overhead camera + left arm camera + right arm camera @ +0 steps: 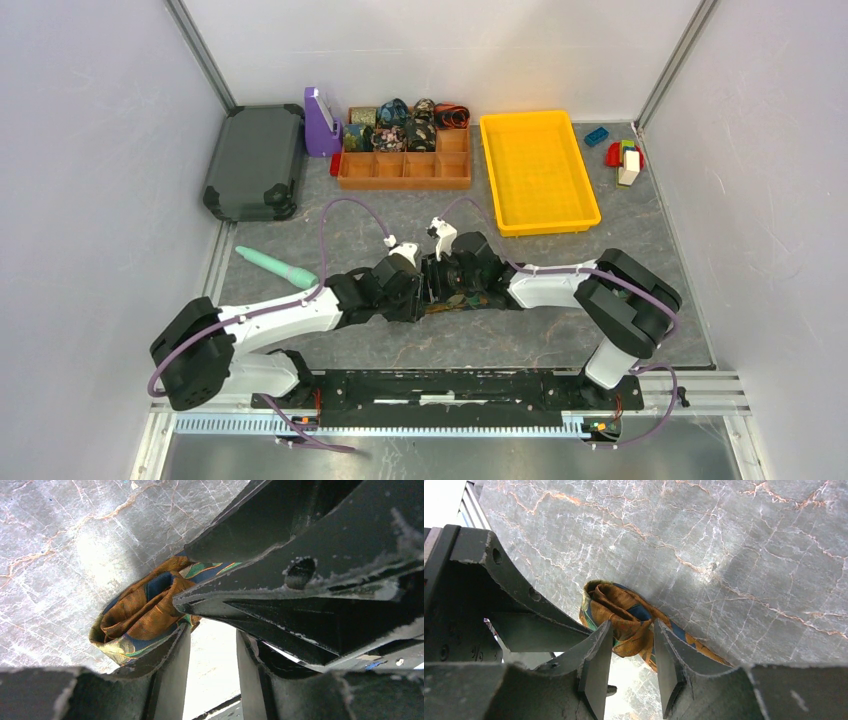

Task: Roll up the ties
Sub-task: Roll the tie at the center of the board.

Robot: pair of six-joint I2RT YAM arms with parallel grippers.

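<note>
Your right tool [631, 627] squeezes the rolled tie [621, 612], orange and blue, which lies on the gray desk [734, 540] near the middle. Your left tool [212, 630] is let go: its fingers [172, 670] stand apart, and the roll sits just outside one finger, touching its tip.

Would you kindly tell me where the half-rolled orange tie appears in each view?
Top external: tie at centre, mostly hidden.
Left wrist: tie left of centre.
Right wrist: tie just left of centre.
Shared landmark: the marbled table.
</note>
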